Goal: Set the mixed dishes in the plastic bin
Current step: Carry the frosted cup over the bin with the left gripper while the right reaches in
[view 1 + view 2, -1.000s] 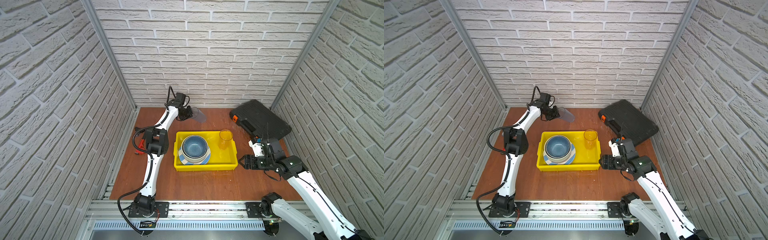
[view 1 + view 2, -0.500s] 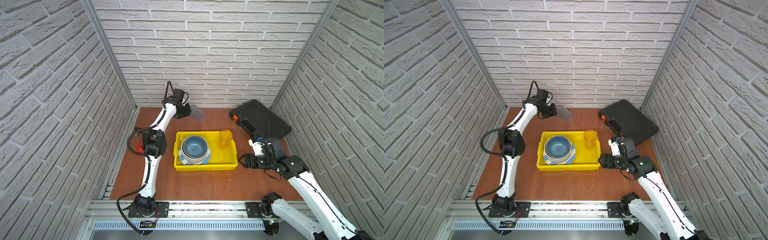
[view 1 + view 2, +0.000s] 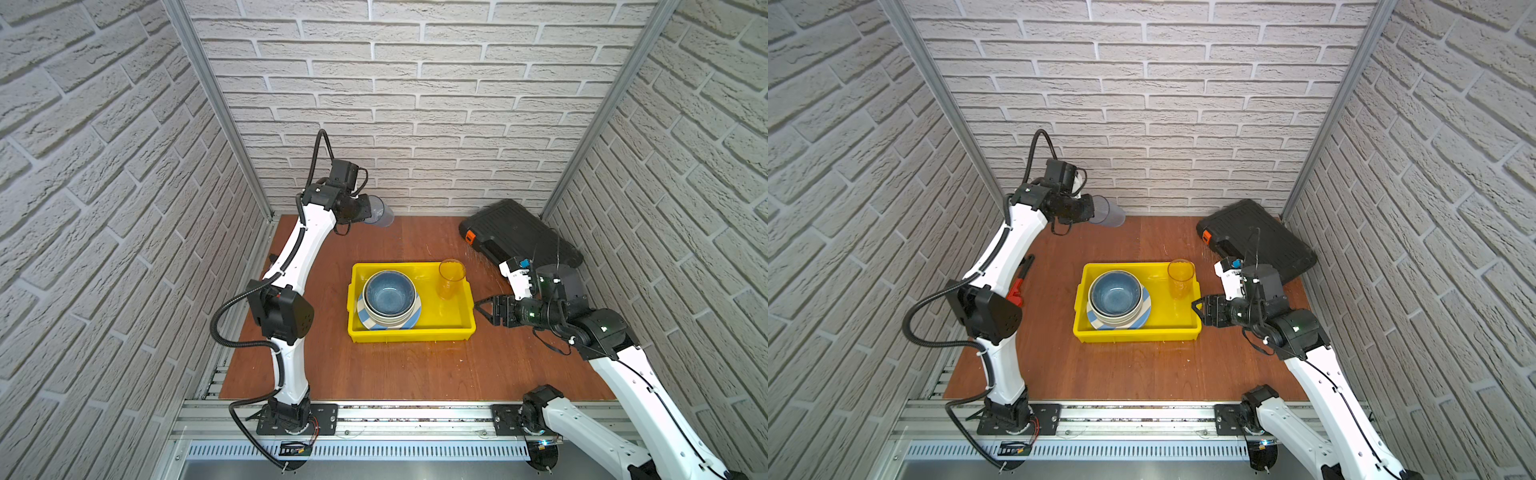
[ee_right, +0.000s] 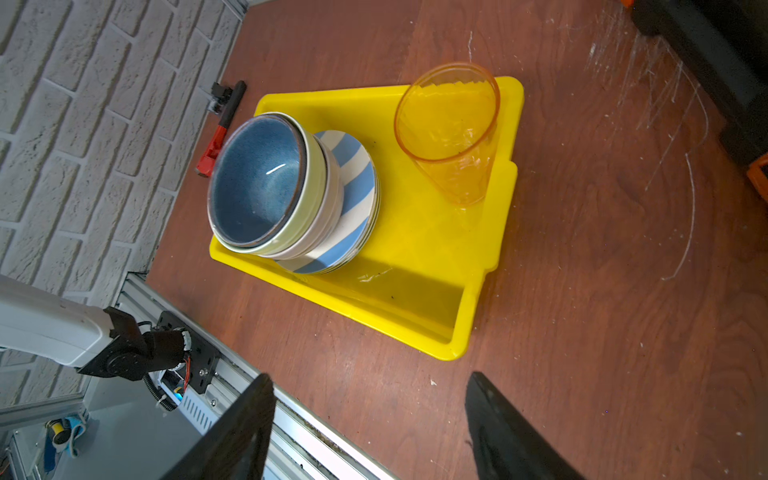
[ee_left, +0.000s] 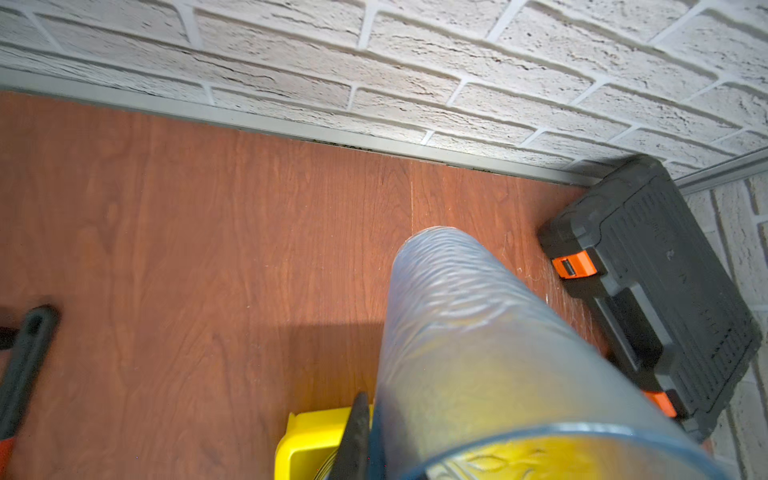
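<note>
The yellow plastic bin [image 3: 411, 334] [image 3: 1133, 332] [image 4: 415, 257] sits mid-table. Inside it, a blue bowl [image 3: 390, 293] [image 4: 257, 183] is nested in a pale green bowl and a whitish one, on a blue-white striped plate [image 4: 353, 199]. An amber-tinted clear tumbler [image 3: 450, 278] [image 4: 453, 133] stands upright in the bin's far right corner. My left gripper [image 3: 368, 210] is raised near the back wall, shut on a second clear tumbler [image 3: 379, 212] [image 5: 478, 340] held on its side. My right gripper [image 3: 484, 307] [image 4: 370, 415] is open and empty, just right of the bin.
A black case with orange latches [image 3: 519, 235] [image 5: 648, 291] lies at the back right corner. A red and black hand tool [image 3: 1019, 282] [image 4: 220, 129] lies by the left wall. Brick walls close three sides, and a metal rail [image 3: 415, 415] runs along the front.
My left arm has lifted the clear tumbler higher and a little to the left. My right gripper has stayed beside the bin, its fingers still wide open.
</note>
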Robot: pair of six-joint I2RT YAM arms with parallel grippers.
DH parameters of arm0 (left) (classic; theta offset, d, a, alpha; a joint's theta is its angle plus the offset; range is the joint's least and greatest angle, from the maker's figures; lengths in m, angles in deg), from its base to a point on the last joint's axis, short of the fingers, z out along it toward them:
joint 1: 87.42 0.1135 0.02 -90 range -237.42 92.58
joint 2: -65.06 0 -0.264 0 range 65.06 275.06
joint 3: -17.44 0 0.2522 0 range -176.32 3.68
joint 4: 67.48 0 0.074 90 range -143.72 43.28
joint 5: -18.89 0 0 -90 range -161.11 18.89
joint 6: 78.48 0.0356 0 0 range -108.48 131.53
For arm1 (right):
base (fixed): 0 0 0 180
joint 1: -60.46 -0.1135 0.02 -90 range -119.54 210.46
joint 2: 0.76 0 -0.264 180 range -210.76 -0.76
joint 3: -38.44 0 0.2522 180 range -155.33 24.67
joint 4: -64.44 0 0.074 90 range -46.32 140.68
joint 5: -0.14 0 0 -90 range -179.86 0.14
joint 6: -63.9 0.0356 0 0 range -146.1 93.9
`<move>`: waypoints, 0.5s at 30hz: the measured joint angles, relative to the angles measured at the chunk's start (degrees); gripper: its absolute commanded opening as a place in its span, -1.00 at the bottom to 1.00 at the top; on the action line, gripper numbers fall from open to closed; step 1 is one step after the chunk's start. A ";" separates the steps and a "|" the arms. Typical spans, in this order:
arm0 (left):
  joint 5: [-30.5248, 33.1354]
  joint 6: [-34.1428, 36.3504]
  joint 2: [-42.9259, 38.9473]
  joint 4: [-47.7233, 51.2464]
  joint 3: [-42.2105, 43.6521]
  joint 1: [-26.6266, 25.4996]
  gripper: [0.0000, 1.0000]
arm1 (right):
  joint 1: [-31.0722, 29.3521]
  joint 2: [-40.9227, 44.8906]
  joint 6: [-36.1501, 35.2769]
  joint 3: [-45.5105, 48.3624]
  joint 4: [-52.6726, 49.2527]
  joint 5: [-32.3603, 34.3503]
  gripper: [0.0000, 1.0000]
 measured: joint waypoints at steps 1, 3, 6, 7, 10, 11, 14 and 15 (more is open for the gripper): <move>1.44 0.59 -1.68 0.11 1.33 -0.68 -1.00 | -0.48 -0.13 -0.02 -0.50 0.33 -0.15 0.45; 5.84 1.95 -5.79 0.31 4.87 -2.73 -1.00 | -1.68 -0.68 0.00 -1.81 1.05 -0.31 0.44; 11.15 3.54 -9.94 1.07 8.52 -5.44 -1.00 | -4.37 -2.21 0.07 -4.07 2.19 0.31 0.43; 12.41 3.76 -10.80 1.29 9.35 -6.12 -1.00 | -5.38 -2.82 0.17 -4.72 2.60 0.70 0.43; 16.55 4.20 -13.77 1.53 12.59 -8.00 -1.00 | -9.88 -5.46 0.48 -7.04 4.31 2.51 0.40; 17.77 4.20 -14.86 1.60 13.88 -8.76 -1.00 | -11.80 -6.62 0.68 -7.82 5.38 3.28 0.38; 20.92 3.87 -17.88 2.69 17.00 -10.91 -1.00 | -15.50 -9.20 1.64 -9.03 8.94 4.59 0.30; 22.12 3.56 -18.67 3.63 17.33 -12.00 -1.00 | -16.33 -10.05 2.03 -9.42 10.03 4.81 0.27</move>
